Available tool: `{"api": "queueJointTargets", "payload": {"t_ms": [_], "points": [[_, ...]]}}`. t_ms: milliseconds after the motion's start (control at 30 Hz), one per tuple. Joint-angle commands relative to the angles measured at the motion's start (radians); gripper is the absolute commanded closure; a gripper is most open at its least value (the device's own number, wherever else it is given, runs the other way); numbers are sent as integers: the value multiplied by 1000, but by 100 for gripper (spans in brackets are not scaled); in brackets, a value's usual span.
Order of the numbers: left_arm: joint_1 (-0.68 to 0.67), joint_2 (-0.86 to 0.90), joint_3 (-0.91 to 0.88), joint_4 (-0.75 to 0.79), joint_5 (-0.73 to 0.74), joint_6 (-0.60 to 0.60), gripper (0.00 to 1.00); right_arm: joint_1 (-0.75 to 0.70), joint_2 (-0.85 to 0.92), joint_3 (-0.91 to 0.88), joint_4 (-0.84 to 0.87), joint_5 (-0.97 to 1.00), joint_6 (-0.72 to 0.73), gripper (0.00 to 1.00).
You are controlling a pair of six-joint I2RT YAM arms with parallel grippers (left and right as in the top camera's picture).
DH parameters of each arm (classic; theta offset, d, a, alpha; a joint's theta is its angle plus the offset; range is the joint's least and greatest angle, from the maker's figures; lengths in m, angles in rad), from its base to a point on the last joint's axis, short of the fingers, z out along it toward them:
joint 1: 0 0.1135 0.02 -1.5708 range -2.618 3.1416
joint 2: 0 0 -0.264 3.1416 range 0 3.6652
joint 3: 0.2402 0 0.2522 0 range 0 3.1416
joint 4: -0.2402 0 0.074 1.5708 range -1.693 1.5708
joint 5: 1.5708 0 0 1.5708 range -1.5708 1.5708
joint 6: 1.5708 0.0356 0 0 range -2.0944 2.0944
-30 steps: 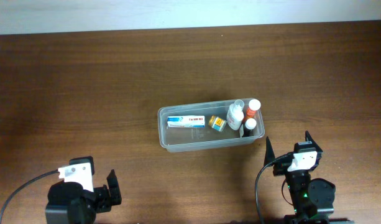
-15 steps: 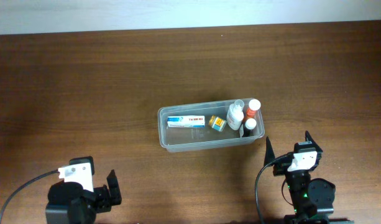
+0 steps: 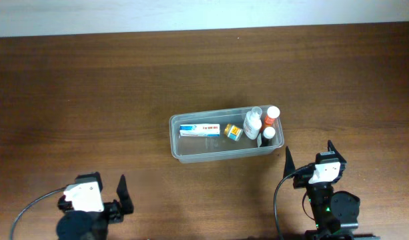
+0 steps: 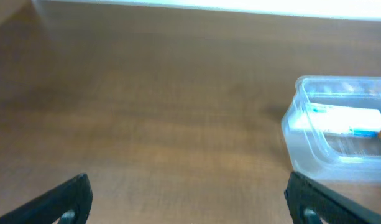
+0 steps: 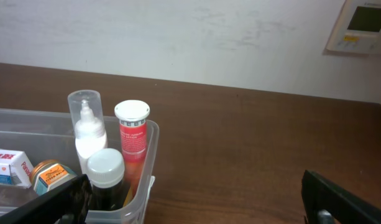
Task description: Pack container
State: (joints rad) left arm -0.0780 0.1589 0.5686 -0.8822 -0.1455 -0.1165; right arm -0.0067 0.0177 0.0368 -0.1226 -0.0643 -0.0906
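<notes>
The clear plastic container (image 3: 184, 150) sits at the table's middle. It holds a white and blue box (image 3: 199, 129), a small orange jar (image 3: 233, 131), a white spray bottle (image 3: 252, 124), a red tube with a white cap (image 3: 271, 116) and a dark bottle with a white cap (image 3: 268, 136). The container also shows in the left wrist view (image 4: 302, 134) and in the right wrist view (image 5: 143, 186). My left gripper (image 3: 104, 193) is open and empty at the front left, far from the container. My right gripper (image 3: 309, 157) is open and empty just right of and in front of the container.
The brown wooden table (image 3: 91, 100) runs to a white wall at the back. A wall thermostat (image 5: 361, 25) shows in the right wrist view.
The left gripper has turned a little and barely moved. The right arm and the container have not moved.
</notes>
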Motion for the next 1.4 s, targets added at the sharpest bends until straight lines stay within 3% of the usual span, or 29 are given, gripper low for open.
{"api": "queueJointTargets", "payload": {"t_ms": [0,333,433,1367], "points": [[3,-76,-156,139,1,13,0,6,-5,-8,-1,16,-10,2],[2,-154,-565,892,18,11,0,6,-5,-8,-1,16,-10,2],[2,-154,-556,800,22,13,0,6,-5,-8,-1,16,-10,2],[2,-154,-556,803,23,13,0,6,-5,-8,-1,16,-10,2]]}}
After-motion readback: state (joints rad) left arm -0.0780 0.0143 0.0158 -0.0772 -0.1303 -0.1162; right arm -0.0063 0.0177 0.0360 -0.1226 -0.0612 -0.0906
